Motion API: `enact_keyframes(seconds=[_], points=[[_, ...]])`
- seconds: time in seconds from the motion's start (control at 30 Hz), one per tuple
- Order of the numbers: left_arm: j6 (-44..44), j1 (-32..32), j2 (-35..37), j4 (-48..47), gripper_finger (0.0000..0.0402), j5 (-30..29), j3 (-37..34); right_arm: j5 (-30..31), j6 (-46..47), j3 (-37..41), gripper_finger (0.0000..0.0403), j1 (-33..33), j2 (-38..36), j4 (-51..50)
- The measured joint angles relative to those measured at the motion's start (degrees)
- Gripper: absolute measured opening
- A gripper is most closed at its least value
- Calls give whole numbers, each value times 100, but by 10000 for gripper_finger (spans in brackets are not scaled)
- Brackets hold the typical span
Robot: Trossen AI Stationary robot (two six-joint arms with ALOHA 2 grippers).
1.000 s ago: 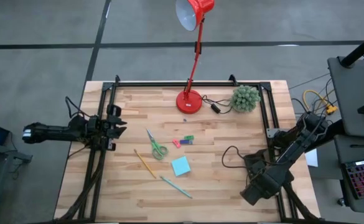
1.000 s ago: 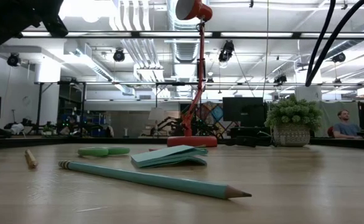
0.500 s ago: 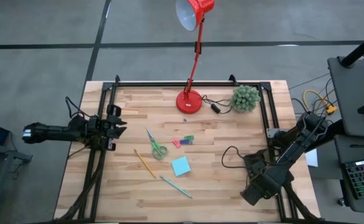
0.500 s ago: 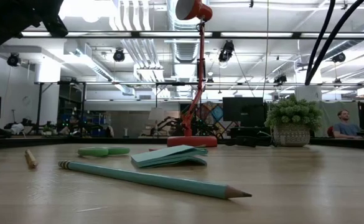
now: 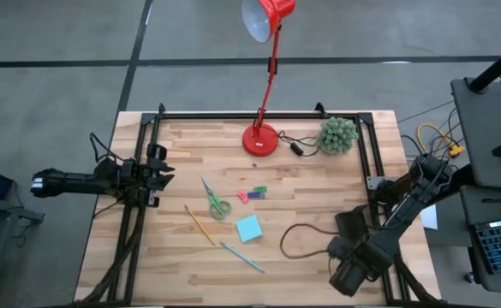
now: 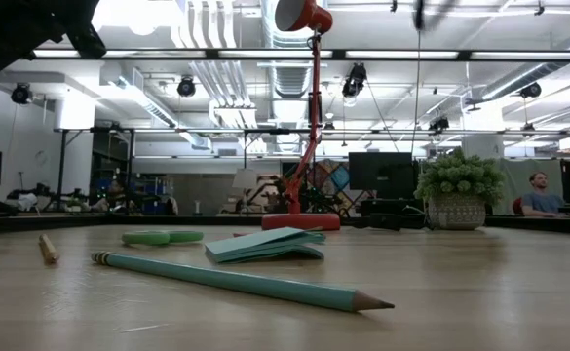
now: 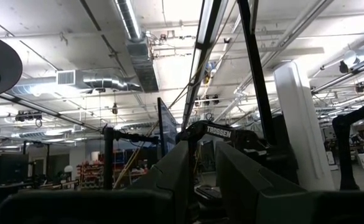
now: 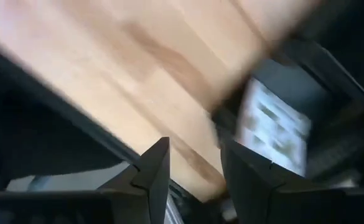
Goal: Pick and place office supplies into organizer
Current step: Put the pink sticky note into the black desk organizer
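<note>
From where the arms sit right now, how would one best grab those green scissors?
Probably from straight above, pinching the shut blades across their narrow width. The scissors lie flat on the table, so there is no gap beneath them, and the looped handles are broader. The left gripper sits nearer.

Two dark jointed arms, black cables, "TROSSEN" lettering

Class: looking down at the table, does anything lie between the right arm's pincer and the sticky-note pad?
Only a loop of black cable lies on the wood between the right pincer, near the table's front right corner, and the sticky-note pad. The teal pencil lies just beside that path. A black organizer is in view, partly hidden by the right arm.
</note>
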State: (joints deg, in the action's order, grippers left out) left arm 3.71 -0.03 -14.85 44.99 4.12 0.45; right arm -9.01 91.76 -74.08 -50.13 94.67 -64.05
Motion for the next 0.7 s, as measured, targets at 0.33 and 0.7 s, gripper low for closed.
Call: enact_keyframes(seconds=[0.33, 0.7], points=[[-1, 1, 2, 0, 66, -2, 0, -294, 54, 9, 131, -502, 0, -152], [1, 1, 1, -2, 66, -2, 0, -294, 40, 46, 75, -703, 42, -53]])
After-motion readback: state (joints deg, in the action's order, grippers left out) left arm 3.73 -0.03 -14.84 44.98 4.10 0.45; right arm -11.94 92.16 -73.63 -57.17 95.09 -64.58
